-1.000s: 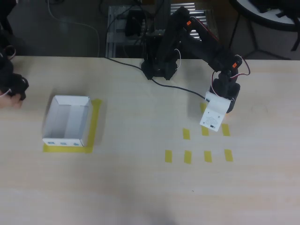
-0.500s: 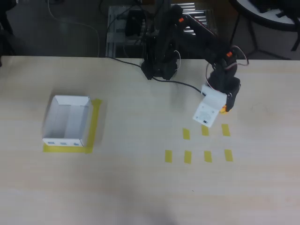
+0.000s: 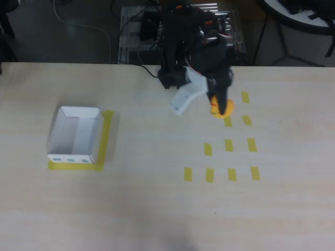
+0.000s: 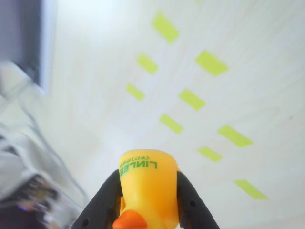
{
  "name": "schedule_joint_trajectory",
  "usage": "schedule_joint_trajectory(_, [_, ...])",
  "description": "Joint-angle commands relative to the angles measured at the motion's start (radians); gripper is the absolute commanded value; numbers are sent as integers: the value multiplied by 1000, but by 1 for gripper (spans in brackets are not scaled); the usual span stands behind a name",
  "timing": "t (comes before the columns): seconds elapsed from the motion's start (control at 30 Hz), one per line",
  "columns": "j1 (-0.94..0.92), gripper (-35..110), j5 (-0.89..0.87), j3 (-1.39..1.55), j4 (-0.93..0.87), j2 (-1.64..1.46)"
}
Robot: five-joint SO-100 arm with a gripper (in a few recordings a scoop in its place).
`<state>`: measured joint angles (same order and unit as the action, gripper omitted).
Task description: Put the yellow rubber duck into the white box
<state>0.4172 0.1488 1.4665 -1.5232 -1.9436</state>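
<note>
Well apart: hollow white box (image 3: pixel 75 135); yellow rubber duck (image 4: pixel 147 190) clamped in the hand (image 4: pixel 147 200).

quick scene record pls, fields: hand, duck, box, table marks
hand: shut on the yellow rubber duck, lifted above the table
duck: yellow rubber duck clamped between both black fingers, green lettering on its chest facing the wrist view
box: white box at left in the overhead view, open, nothing inside, sitting on a yellow tape outline
table marks: yellow tape rectangles in rows

Black jointed arm (image 3: pixel 196 42) with orange accents, thin cables, a white wrist block, black pincer (image 4: pixel 147 200).
</note>
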Motion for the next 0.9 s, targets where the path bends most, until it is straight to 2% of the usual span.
schedule_joint_trajectory(0.0, [-166, 0, 41, -103, -37, -204])
schedule_joint_trajectory(0.4, [-514, 0, 67, -37, -14, -420])
schedule_joint_trajectory(0.87, [-899, 0, 46, 193, 247, -494])
